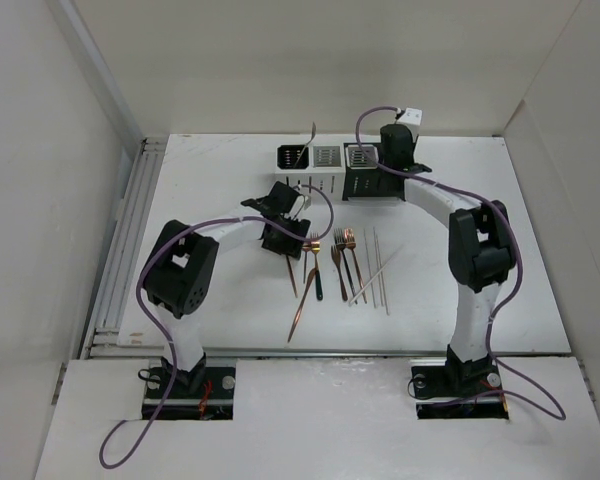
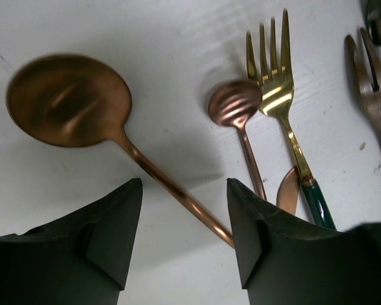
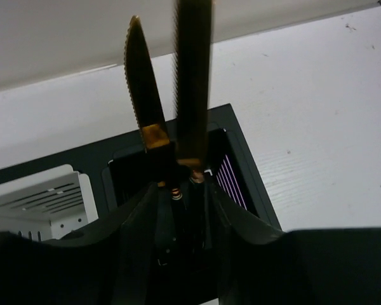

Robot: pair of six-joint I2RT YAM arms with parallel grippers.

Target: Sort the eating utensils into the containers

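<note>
Several utensils lie on the table in front of the arms: copper spoons, forks and thin white sticks. My left gripper hovers low over them, open and empty. A large copper spoon lies under it, its handle running between the jaws toward the right finger. Next to it lie a small copper spoon and a gold fork with a green handle. My right gripper is over the right black container, opening around a dark-handled gold knife. A second knife stands beside it.
Four containers stand in a row at the back: two white-sided and two black-sided. One utensil sticks up from the left white one. A white container is left of the black one. Another fork lies at the right edge.
</note>
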